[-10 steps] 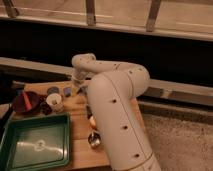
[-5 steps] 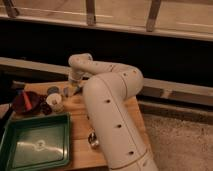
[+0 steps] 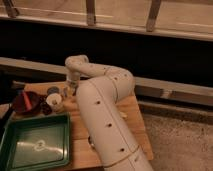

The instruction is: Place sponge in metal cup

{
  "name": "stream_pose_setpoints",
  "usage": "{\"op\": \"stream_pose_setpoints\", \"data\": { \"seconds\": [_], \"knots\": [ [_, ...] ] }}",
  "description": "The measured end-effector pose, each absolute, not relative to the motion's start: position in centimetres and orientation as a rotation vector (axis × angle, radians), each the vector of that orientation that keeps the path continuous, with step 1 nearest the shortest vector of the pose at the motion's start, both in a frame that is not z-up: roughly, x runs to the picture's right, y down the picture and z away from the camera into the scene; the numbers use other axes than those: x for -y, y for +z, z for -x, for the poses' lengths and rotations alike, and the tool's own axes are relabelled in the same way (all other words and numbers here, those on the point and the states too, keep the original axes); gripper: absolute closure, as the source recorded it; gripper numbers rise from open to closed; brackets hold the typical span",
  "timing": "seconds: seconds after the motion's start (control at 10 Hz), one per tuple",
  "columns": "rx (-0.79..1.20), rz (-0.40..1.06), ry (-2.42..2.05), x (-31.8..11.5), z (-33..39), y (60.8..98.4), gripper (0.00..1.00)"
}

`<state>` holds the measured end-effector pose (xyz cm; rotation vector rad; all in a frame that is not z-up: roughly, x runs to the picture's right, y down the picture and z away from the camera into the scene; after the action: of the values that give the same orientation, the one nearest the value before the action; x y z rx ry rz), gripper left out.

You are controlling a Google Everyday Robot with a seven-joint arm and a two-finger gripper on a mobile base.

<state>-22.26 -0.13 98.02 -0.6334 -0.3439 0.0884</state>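
No legible text or labels anywhere.

The tool (image 3: pixel 69 91) is held low over the far left part of the bench (image 3: pixel 136 116), at the end of a pale cream arm (image 3: pixel 105 115) whose shell is dotted with small dark spots. The bench is seen in light yellow-brown wood. Just left of the tool, a grey-blue disc (image 3: pixel 53 90) and a white cup (image 3: pixel 54 101) are seen; further left, a brown-red bowl (image 3: pixel 24 102). Nearer the camera than the tool, a deep green tray (image 3: pixel 66 131) is marked inside with a small pale patch. Well right of the tool, the floor (image 3: pixel 180 145) is speckled grey.
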Motion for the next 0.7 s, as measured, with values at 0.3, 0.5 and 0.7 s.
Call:
{"op": "stream_pose_setpoints", "data": {
  "seconds": [0.3,0.5,0.7],
  "knots": [
    [0.34,0.662,0.059,-0.9,22.5,98.4,0.41],
    [0.347,0.674,0.051,-1.2,22.3,98.3,0.59],
    [0.356,0.683,0.044,-1.5,22.2,98.1,0.79]
  ]
}}
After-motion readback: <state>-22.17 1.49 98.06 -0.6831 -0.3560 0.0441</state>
